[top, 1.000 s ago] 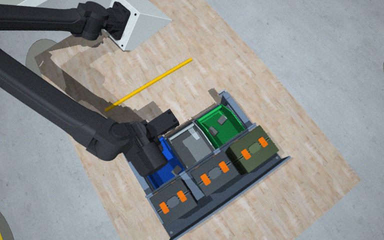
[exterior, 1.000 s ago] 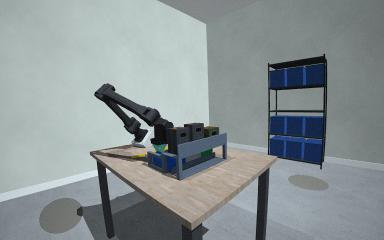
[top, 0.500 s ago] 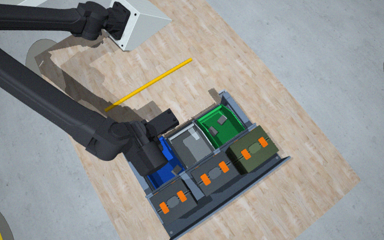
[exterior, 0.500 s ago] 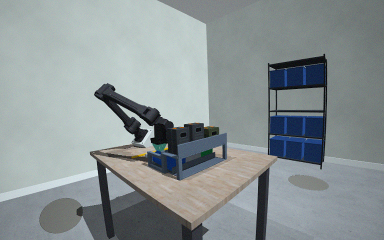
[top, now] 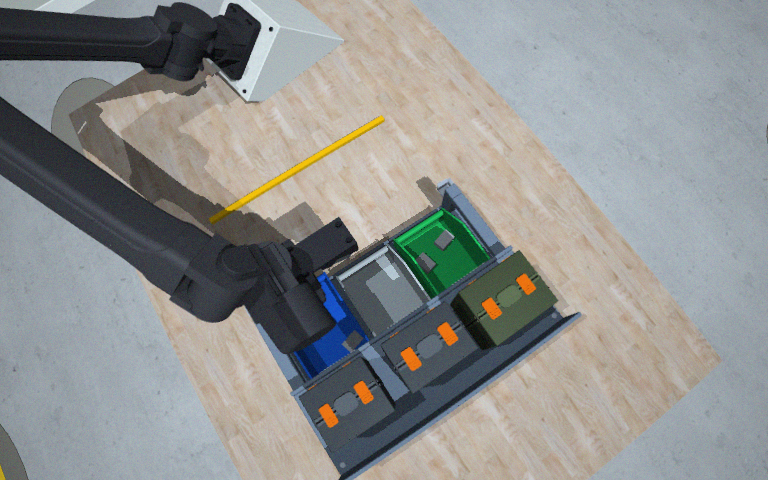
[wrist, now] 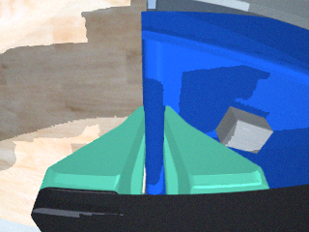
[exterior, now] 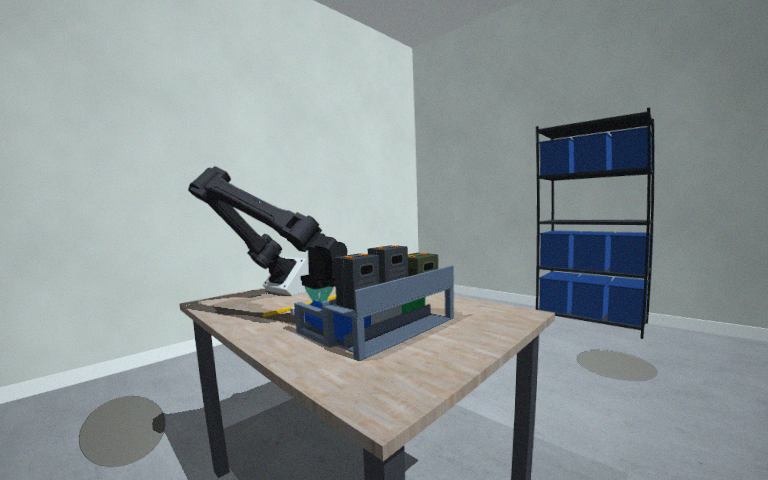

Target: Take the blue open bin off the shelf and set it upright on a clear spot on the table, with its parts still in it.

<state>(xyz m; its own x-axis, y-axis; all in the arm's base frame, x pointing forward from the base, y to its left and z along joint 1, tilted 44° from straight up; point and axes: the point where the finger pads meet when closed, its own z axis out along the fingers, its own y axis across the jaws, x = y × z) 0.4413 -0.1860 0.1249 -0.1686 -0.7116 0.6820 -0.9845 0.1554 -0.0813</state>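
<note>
Top view: the blue bin (top: pixel 331 339) sits in the end bay of the shelf (top: pixel 453 384), beside the grey bin (top: pixel 385 294). The arm covers its front part; the gripper itself is hidden here.

Exterior view: the gripper (exterior: pixel 320 293) points down onto the bin's (exterior: pixel 317 322) front edge at the shelf's (exterior: pixel 402 294) near end.

Wrist view: the green fingers are nearly closed on the bin's (wrist: pixel 258 58) upright wall, one on each side. A grey part (wrist: pixel 245 130) lies inside the bin.

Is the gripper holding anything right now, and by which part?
Yes. The gripper is shut on the blue bin, pinching its thin front wall at the rim, one finger outside and the other inside.
</note>
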